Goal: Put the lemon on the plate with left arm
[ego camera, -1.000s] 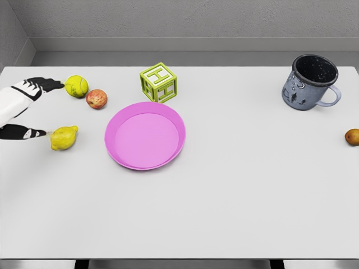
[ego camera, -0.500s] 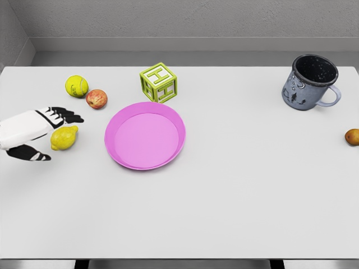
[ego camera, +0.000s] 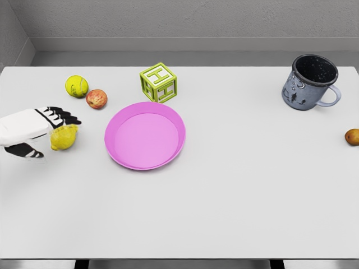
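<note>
Lemon (ego camera: 63,139) sits on the white bench (ego camera: 224,196) at its left side, just left of the pink plate (ego camera: 145,135) and apart from it. The left robot hand (ego camera: 42,130) comes in from the left edge and lies over the lemon: its dark fingers (ego camera: 64,116) reach across the top of the fruit, while the thumb (ego camera: 25,150) sits lower, to the left of it. The fingers are partly spread over the lemon; whether they already grip it cannot be told from this view.

Behind the lemon, a red apple (ego camera: 96,98) lies near a tennis ball (ego camera: 76,86), the two almost touching. A lime-green letter block (ego camera: 159,82) stands upright just beyond the far rim of the plate. Far to the right, a blue-grey speckled mug (ego camera: 309,82) stands upright with its handle pointing right, and a small brownish fruit (ego camera: 352,137) lies at the right edge of the bench. The plate holds nothing.
</note>
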Robot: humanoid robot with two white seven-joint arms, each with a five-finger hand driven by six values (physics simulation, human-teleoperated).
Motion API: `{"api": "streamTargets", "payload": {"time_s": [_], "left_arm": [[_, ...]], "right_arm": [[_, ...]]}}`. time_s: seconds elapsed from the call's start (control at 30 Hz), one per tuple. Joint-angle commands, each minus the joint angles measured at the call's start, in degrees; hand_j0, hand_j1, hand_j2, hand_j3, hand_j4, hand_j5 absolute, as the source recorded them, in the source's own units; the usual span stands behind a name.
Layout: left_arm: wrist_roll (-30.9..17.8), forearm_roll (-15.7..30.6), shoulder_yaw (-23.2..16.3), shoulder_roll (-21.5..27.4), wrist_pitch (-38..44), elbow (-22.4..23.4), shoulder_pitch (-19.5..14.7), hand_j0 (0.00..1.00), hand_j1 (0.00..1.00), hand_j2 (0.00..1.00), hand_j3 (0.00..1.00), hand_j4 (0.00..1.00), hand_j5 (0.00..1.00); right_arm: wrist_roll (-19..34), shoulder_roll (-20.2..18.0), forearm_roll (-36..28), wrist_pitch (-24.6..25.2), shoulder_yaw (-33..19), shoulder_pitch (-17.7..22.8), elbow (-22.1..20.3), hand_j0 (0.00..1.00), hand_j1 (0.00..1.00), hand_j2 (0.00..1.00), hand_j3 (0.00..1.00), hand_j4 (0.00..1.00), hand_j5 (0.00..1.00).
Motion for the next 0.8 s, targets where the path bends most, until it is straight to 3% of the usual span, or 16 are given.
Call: {"api": "streamTargets", "payload": {"time_s": [0.0,0.13,0.23,0.33,0.57,0.77], "left_arm": [[0.0,-0.3,-0.3,-0.7,0.1,2.8,-0.1,1.00,1.00,1.00,1.00,1.00,1.00],[0.0,-2.3,-1.0,-4.0,0.1,5.2,-1.8,1.00,1.00,1.00,1.00,1.00,1.00],[0.0,-4.6,-5.7,-6.1,0.1,5.2,-5.5,1.00,1.00,1.00,1.00,1.00,1.00],[0.0,-6.8,-6.4,-7.6,0.1,6.1,-6.7,1.00,1.00,1.00,1.00,1.00,1.00],[0.0,-6.4,-7.2,-2.4,0.1,5.7,-6.8,1.00,1.00,1.00,1.00,1.00,1.00],[-0.2,-8.4,-8.2,-2.8,0.1,5.9,-7.7,1.00,1.00,1.00,1.00,1.00,1.00]], "right_arm": [[0.0,0.0,0.0,0.0,0.0,0.0,0.0,1.00,1.00,1.00,1.00,1.00,1.00],[0.0,0.0,0.0,0.0,0.0,0.0,0.0,1.00,1.00,1.00,1.00,1.00,1.00],[0.0,0.0,0.0,0.0,0.0,0.0,0.0,1.00,1.00,1.00,1.00,1.00,1.00],[0.0,0.0,0.0,0.0,0.0,0.0,0.0,1.00,1.00,1.00,1.00,1.00,1.00],[0.0,0.0,0.0,0.0,0.0,0.0,0.0,1.00,1.00,1.00,1.00,1.00,1.00],[0.0,0.0,0.0,0.0,0.0,0.0,0.0,1.00,1.00,1.00,1.00,1.00,1.00]]}}
